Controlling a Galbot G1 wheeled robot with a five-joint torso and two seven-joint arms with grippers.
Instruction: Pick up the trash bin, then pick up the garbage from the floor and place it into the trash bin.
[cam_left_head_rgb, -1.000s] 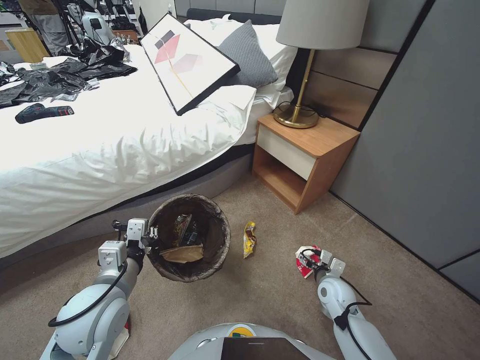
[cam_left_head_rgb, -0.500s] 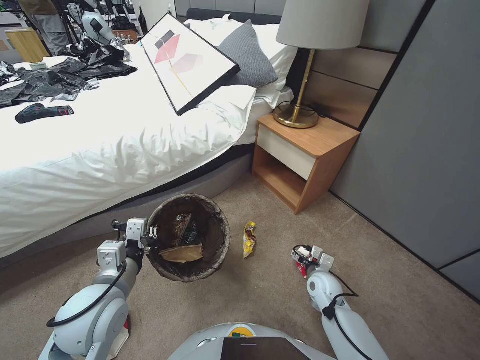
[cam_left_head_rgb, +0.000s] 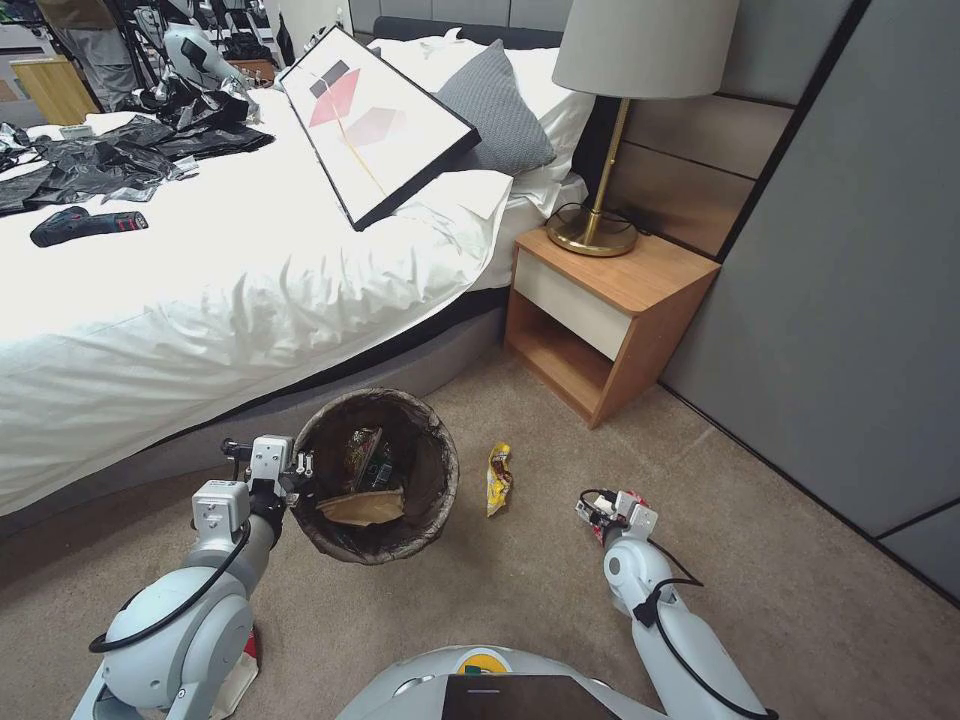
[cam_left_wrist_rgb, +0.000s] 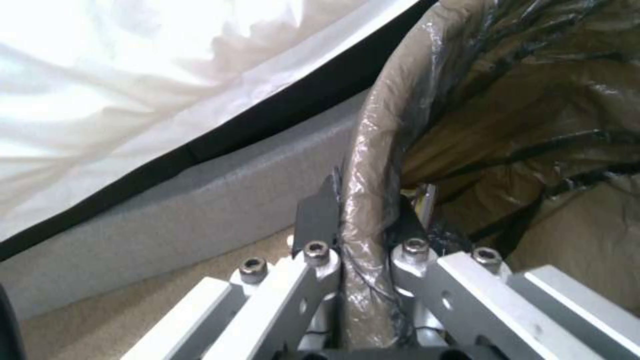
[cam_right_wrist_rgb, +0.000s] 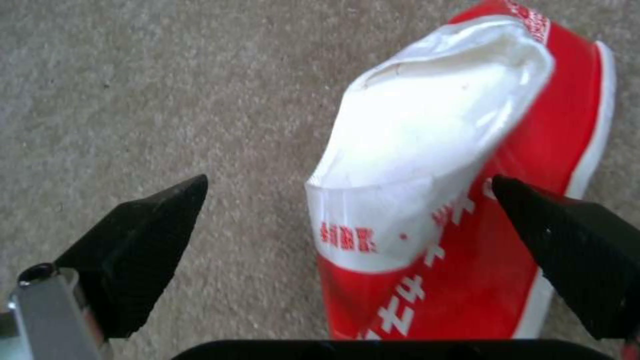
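Observation:
The trash bin, lined with a dark bag, hangs tilted beside the bed, with tan paper and wrappers inside. My left gripper is shut on its near-left rim; the left wrist view shows the fingers of the left gripper pinching the bag-covered rim. Of the garbage, a yellow wrapper lies on the carpet right of the bin. A red-white carton lies flat under my right gripper, which is open with one finger on each side of it. In the head view the right gripper covers most of the carton.
The bed runs along the left, with a framed picture and black bags on it. A wooden nightstand with a lamp stands behind the litter. A grey wall panel bounds the right. Open carpet lies between my arms.
My right gripper has shifted left and down over the red-white carton, now covering most of it. The left gripper and the bin have stayed put.

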